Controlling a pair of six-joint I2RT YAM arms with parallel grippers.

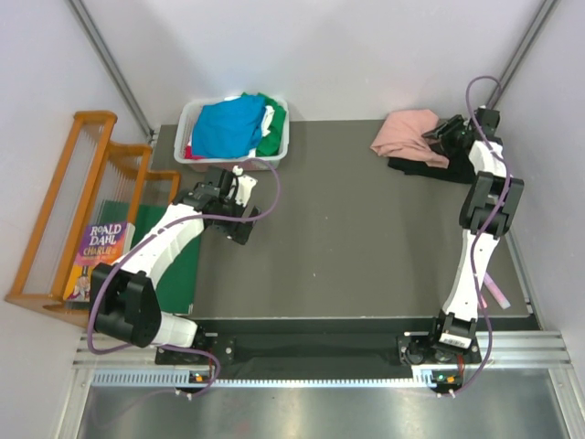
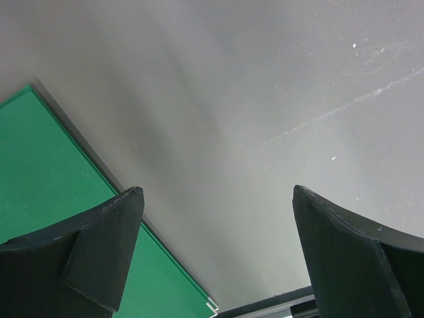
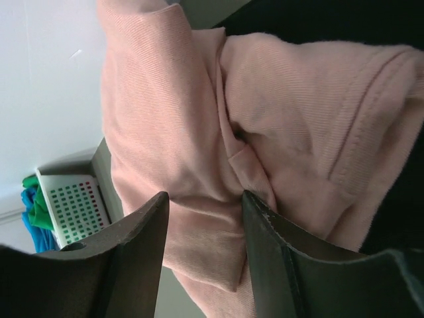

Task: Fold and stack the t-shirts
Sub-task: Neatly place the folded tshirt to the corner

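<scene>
A dusty-pink t-shirt lies crumpled at the far right of the table, partly over a black t-shirt. My right gripper sits at its right edge. In the right wrist view the right gripper has its jaws partly open, straddling a thick fold of the pink shirt, with the black shirt behind. Bright blue, green, white and red shirts fill a white basket. My left gripper is wide open and empty above bare table.
A flat dark-green board lies at the table's left edge, also in the left wrist view. A wooden rack with a book stands left of it. The basket shows in the right wrist view. White walls enclose the table.
</scene>
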